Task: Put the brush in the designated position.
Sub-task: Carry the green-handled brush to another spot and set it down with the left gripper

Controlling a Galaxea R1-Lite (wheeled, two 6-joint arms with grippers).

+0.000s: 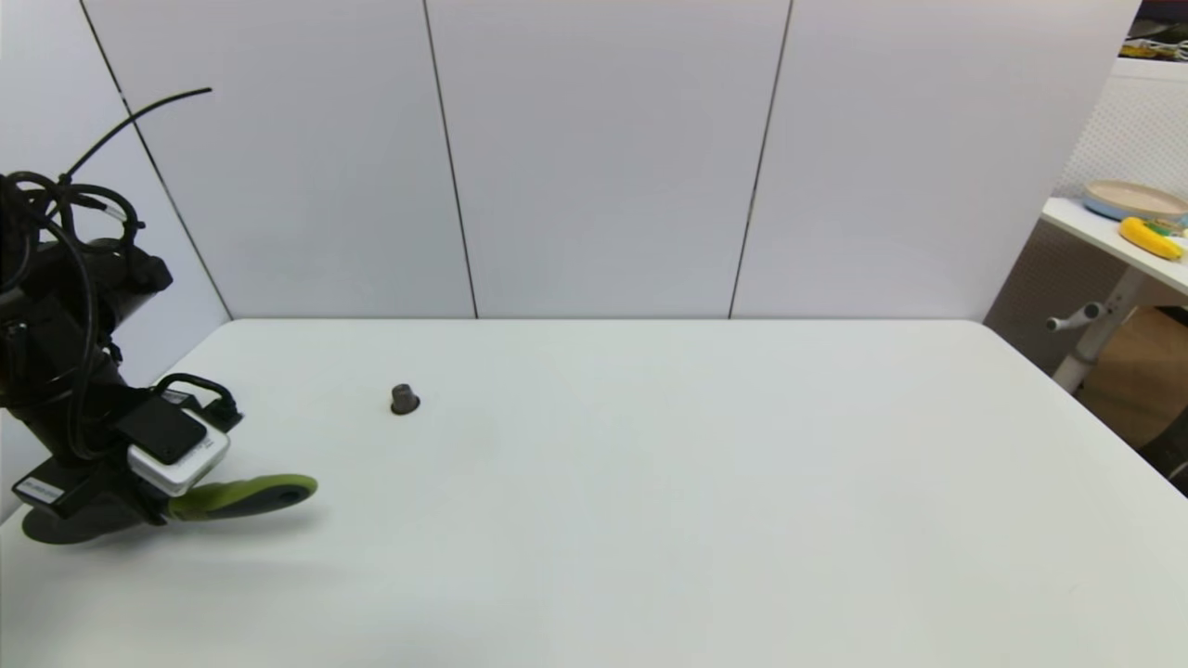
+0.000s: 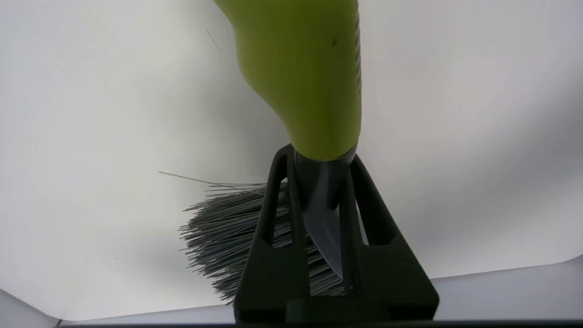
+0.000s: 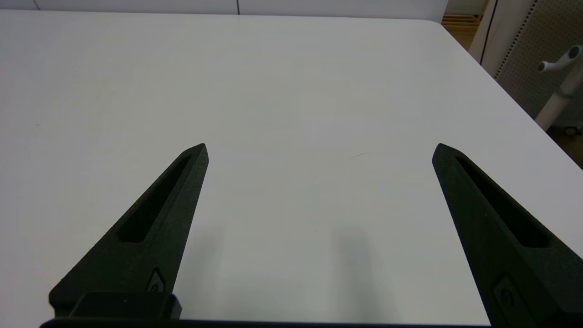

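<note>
The brush (image 1: 237,497) is at the table's near left corner, its lime-green handle pointing right and its dark grey head partly under my arm. My left gripper (image 2: 319,157) is shut on the brush's dark neck, where handle (image 2: 305,73) meets head; grey bristles (image 2: 227,232) spread out beside the fingers. In the head view the left gripper (image 1: 139,508) sits low over the table. A small dark grey peg (image 1: 405,400) stands on the table, apart from the brush, farther back and to the right. My right gripper (image 3: 319,150) hangs open over bare table, out of the head view.
The white table (image 1: 650,482) ends at a panelled wall behind. Off its right edge stands another table (image 1: 1104,232) with a plate (image 1: 1132,198) and a yellow object (image 1: 1151,239).
</note>
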